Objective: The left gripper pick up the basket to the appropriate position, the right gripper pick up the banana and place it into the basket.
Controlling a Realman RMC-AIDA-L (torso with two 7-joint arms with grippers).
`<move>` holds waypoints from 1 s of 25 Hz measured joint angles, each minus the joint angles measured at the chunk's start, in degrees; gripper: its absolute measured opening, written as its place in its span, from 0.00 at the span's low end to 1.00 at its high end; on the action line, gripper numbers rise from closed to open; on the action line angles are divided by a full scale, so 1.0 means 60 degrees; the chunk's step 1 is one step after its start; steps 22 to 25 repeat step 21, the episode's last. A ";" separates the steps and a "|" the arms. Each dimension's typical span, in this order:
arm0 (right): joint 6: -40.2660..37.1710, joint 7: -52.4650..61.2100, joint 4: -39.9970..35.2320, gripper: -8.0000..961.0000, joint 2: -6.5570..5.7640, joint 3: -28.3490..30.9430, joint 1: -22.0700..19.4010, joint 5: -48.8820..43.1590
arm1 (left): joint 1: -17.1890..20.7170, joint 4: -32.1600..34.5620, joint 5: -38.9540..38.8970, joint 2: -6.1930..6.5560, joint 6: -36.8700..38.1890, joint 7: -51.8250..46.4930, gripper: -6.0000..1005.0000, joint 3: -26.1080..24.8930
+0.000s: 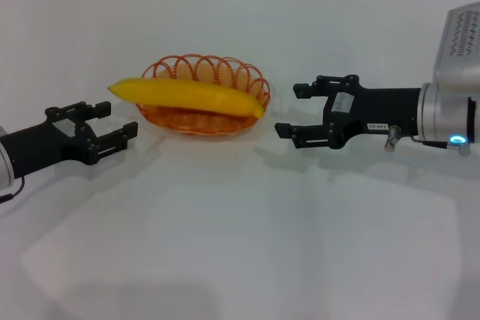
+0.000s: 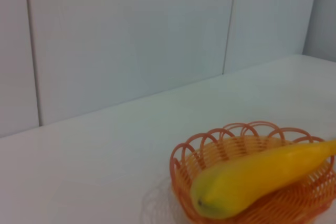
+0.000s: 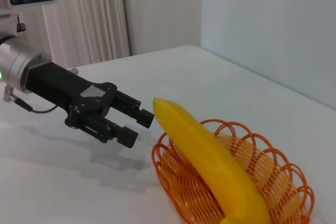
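Banana (image 1: 187, 96) lying across basket (image 1: 204, 123), between left gripper (image 1: 114, 127) and right gripper (image 1: 289, 111); both resting unclenched, grasping nothing.

one banana (image 1: 187, 95), one basket (image 1: 225, 69), two end effectors: left (image 1: 112, 125), right (image 1: 294, 110)

A plain white table (image 1: 225, 245) fills the scene under soft, even light. Behind it stands a pale panelled wall (image 2: 131, 35) with thin vertical seams; off to one side hangs a white ribbed curtain (image 3: 94, 19).
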 joint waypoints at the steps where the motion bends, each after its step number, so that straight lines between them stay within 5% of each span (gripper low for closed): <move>1: 0.0000 0.0000 0.0001 0.85 0.0000 0.0000 0.0000 0.0000 | 0.0004 0.0000 0.0000 0.0000 0.0000 0.0000 0.66 0.0003; 25: -0.0014 -0.0022 0.0001 0.85 -0.0009 0.0000 -0.0063 0.0220 | 0.0039 -0.0214 0.0012 0.0001 -0.0001 0.0289 0.67 0.0009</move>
